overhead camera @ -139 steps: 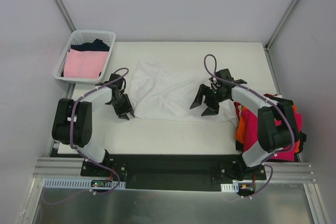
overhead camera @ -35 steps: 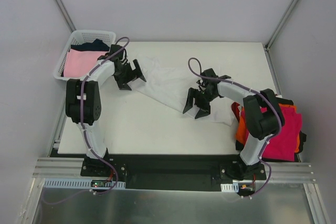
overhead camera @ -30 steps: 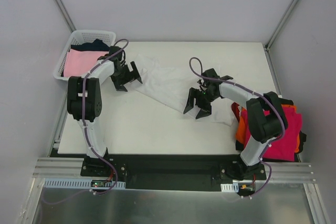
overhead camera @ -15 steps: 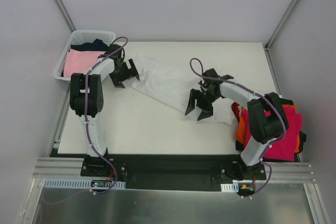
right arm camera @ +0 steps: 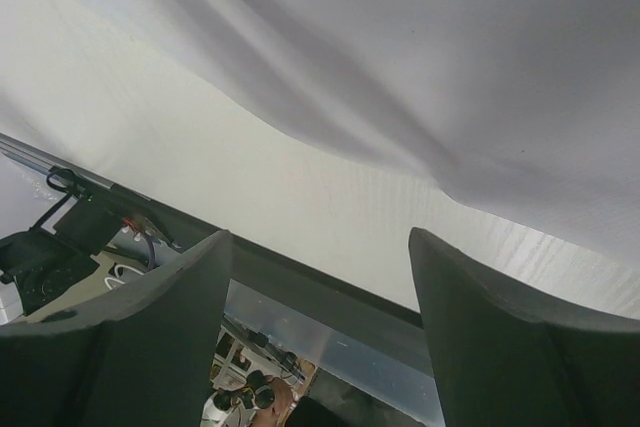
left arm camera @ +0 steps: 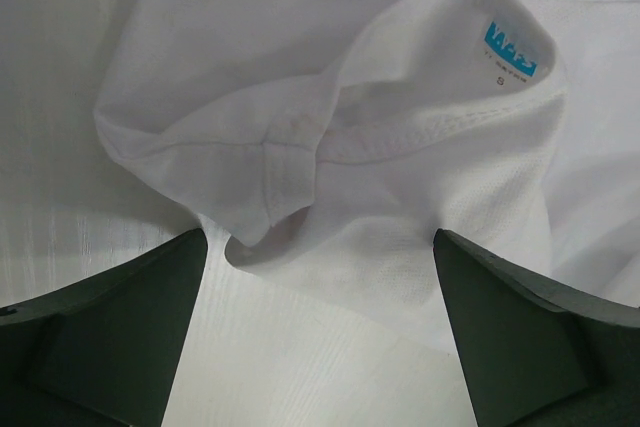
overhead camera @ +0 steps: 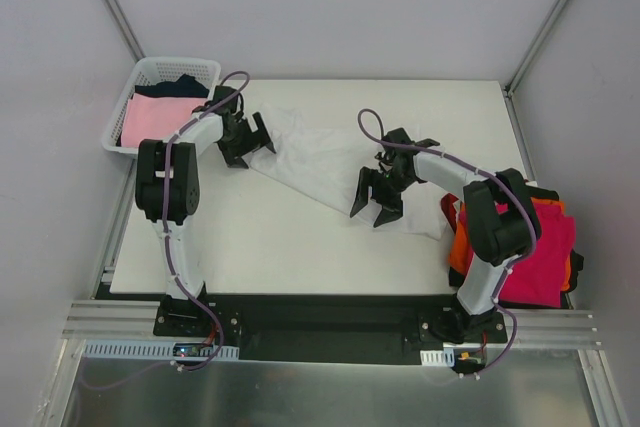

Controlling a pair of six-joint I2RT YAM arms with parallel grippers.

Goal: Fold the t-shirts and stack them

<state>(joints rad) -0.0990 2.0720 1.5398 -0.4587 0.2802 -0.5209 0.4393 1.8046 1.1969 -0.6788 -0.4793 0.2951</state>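
jaws spread wide on the left tool (left arm camera: 318,247), gripping nothing. it hovers just over the neckband (left arm camera: 400,132) of the white t-shirt (overhead camera: 320,152), probably lined up to pinch that edge. the right tool (overhead camera: 372,205) is likewise released, fingers apart at the shirt's near hem, likely placed to take the opposite end so the cloth can be drawn flat. the shirt lies rumpled mid-tabletop (overhead camera: 250,247). a magenta-red shirt (overhead camera: 535,247) and an orange shirt (overhead camera: 458,247) are piled at the right edge. a pale pink shirt (overhead camera: 158,119) waits in the basket (overhead camera: 112,127).
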